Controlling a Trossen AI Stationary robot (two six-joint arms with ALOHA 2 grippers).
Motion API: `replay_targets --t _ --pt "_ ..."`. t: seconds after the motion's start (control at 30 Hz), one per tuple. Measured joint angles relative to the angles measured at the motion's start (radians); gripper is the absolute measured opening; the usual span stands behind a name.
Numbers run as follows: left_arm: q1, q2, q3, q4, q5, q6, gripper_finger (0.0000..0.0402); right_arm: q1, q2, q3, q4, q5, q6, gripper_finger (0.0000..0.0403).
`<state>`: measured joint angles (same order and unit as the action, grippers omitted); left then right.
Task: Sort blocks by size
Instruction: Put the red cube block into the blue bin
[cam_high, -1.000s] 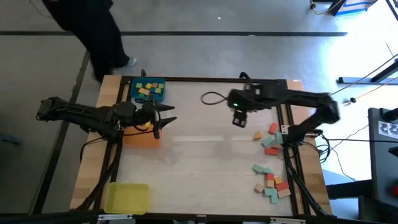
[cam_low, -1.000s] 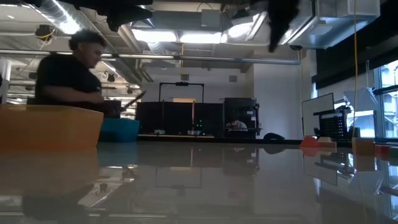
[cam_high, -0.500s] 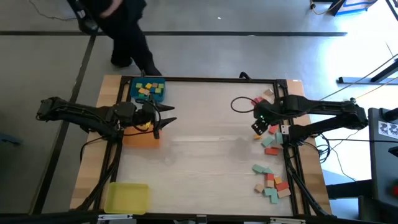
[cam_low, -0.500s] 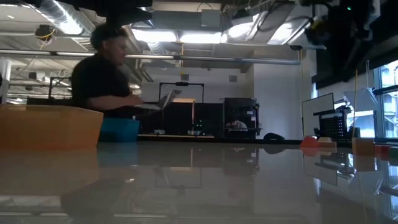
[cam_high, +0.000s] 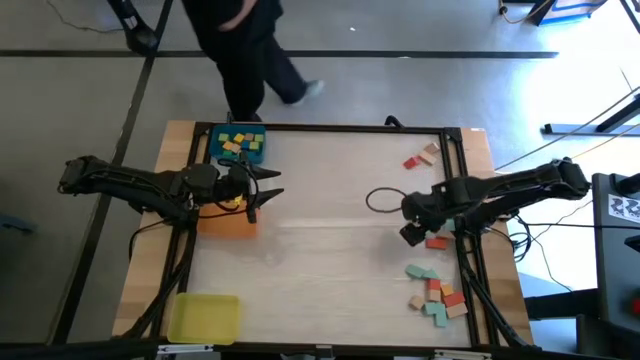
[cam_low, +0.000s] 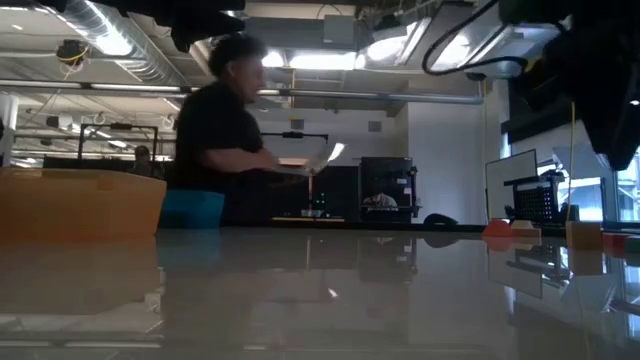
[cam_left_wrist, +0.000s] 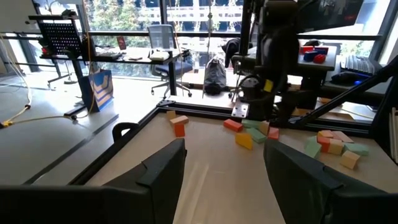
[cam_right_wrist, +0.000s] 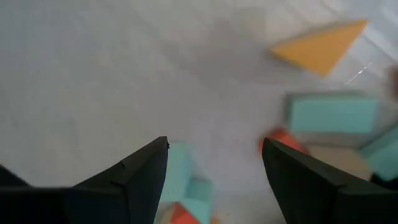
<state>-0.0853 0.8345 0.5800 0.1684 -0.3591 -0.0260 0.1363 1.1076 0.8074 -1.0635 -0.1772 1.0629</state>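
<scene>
Our right pincer (cam_high: 412, 233) hung spread and empty, low over the loose blocks (cam_high: 436, 290) scattered along the right edge of the worktop (cam_high: 320, 250), placed there, we judged, to pick the next piece. Our left pincer (cam_high: 262, 190), also spread and empty, waited over the orange tray (cam_high: 228, 222), beside the blue tray (cam_high: 213, 150) already holding small blocks. The yellow tray (cam_high: 204, 318) sat at the near left corner.
</scene>
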Motion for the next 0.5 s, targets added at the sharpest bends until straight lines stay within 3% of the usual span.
replay_targets --t 0.2,0.5 --pt "0.0 0.0 0.0 0.004 0.0 0.005 0.0205 0.137 0.011 0.0 0.06 -0.056 0.145 0.0262" --pt "0.0 0.0 0.0 -0.001 0.0 0.003 0.0205 0.392 0.043 0.0 0.181 -0.166 0.528 0.0262"
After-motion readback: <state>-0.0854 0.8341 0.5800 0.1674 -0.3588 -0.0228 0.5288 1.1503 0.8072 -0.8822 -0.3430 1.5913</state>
